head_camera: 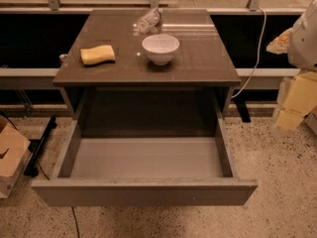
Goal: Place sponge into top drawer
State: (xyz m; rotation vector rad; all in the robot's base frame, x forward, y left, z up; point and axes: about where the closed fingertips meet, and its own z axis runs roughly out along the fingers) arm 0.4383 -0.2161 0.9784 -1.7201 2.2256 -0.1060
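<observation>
Presently the sponge [97, 54] lies flat on the brown bench [198, 63], toward its left side and a little back from the front edge, with its long side running roughly left to right. Near it on the right, but not touching it, a white bowl [160, 47] stands upright around the middle of the bench. Behind the bowl, near the back edge, a crumpled clear plastic bottle [147, 21] lies on its side. Below the bench the top drawer [146, 158] is pulled far out toward the camera, with its grey inner floor in full view between the two side walls and its plain front panel nearest the viewer. The gripper [293, 108] hangs at the far right edge of the view, off to the side of the cabinet and higher than the bench top, well apart from both the sponge and the drawer. Whether it is open or closed cannot be told from this view, though the sponge is plainly not in it. The pale arm [304, 38] rises above it at the frame edge. A white cable [255, 48] runs down behind the right rear corner of the bench. On the speckled floor [277, 182] at the lower left sits a cardboard box [10, 152], partly cut off by the frame.
</observation>
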